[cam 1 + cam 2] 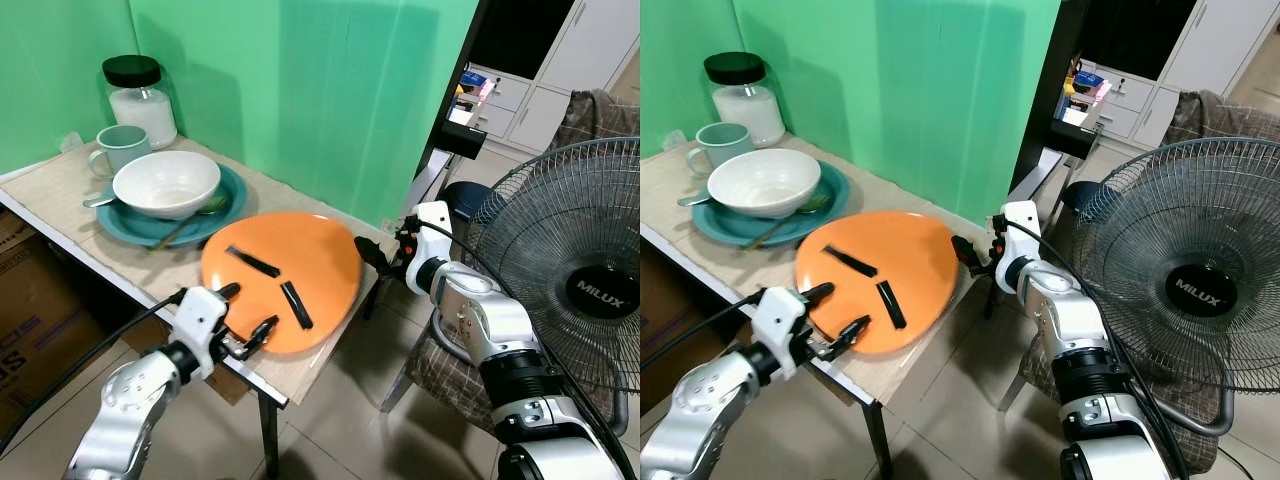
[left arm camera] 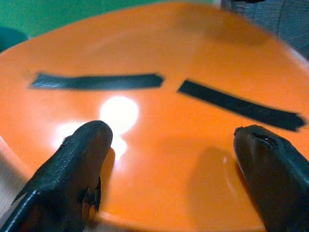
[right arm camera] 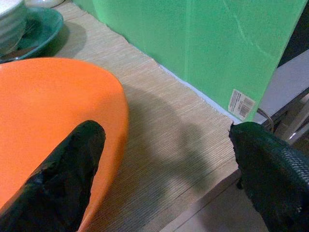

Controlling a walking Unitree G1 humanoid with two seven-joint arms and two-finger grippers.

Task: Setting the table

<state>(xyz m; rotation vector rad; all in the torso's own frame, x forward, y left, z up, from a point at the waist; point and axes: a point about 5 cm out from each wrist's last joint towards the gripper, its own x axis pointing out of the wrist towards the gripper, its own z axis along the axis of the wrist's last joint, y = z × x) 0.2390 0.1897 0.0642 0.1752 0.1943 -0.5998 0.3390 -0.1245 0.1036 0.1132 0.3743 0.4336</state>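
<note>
Left gripper (image 1: 247,312) sits at the near rim of the big glossy orange plate (image 1: 300,250), about 7 o'clock on it, fingers spread wide with nothing between them. One fingertip (image 2: 89,145) hangs over the rim, the other is off toward the two black tape strips (image 1: 270,282) stuck on the plate's face. Right gripper (image 1: 378,253) is at the plate's 3 o'clock edge, also wide and empty, one finger (image 3: 67,179) over the orange surface, the other out past the table corner.

Plate lies flat on the pale woven-top table (image 1: 60,195), near the front corner, just inside the front edge. At its 10 o'clock: white ceramic bowl (image 1: 166,183) on a teal plate (image 1: 232,196), with what looks like a spoon on it. Grey-green mug (image 1: 117,150) and black-lidded glass jar (image 1: 138,100) behind those.

Looks like a two-handed pickup or slide is being set up. To do it well:
- get each lower finger under the rim before closing; the plate is shallow and slick
- close both sides together, else it skates off the edge
- lift level, keep clear of the bowl stack
- watch the pedestal fan (image 1: 585,270) beside the right arm
</note>
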